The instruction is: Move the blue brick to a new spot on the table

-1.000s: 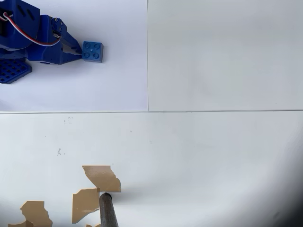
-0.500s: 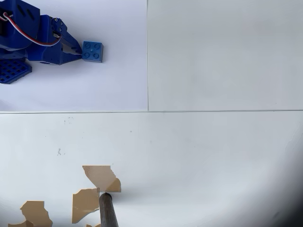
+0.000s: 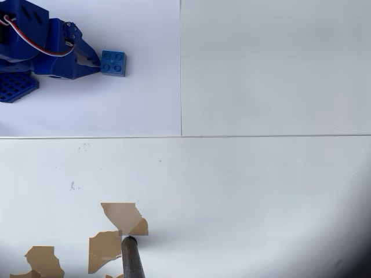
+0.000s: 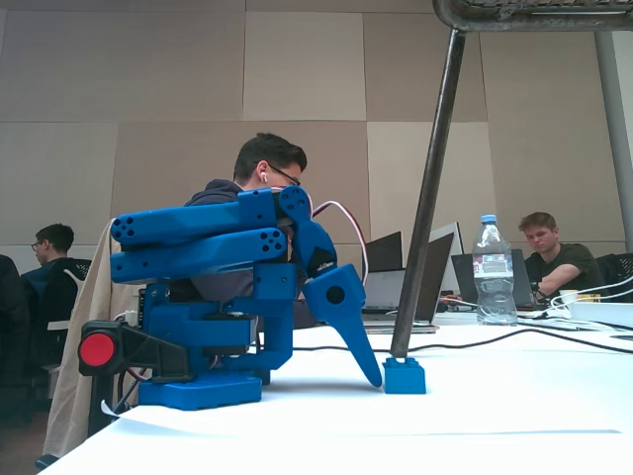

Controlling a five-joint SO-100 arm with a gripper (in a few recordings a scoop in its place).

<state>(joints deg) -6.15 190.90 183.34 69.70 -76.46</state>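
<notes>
The blue brick (image 3: 113, 62) sits studs up on the white table (image 3: 261, 174) at the upper left of the overhead view. My blue gripper (image 3: 96, 62) lies just left of it, its fingers drawn together to a point that meets the brick's left edge, with nothing between them. In the fixed view the gripper (image 4: 375, 380) points down to the table, its tip right beside the brick (image 4: 404, 376). The arm is folded low over its base.
A blue perforated grid plate (image 3: 14, 87) lies at the left edge by the arm's base. A dark pole (image 3: 132, 258) stands at the bottom among torn brown patches (image 3: 123, 217). Behind the table (image 4: 495, 416), people sit with laptops and a water bottle (image 4: 492, 269).
</notes>
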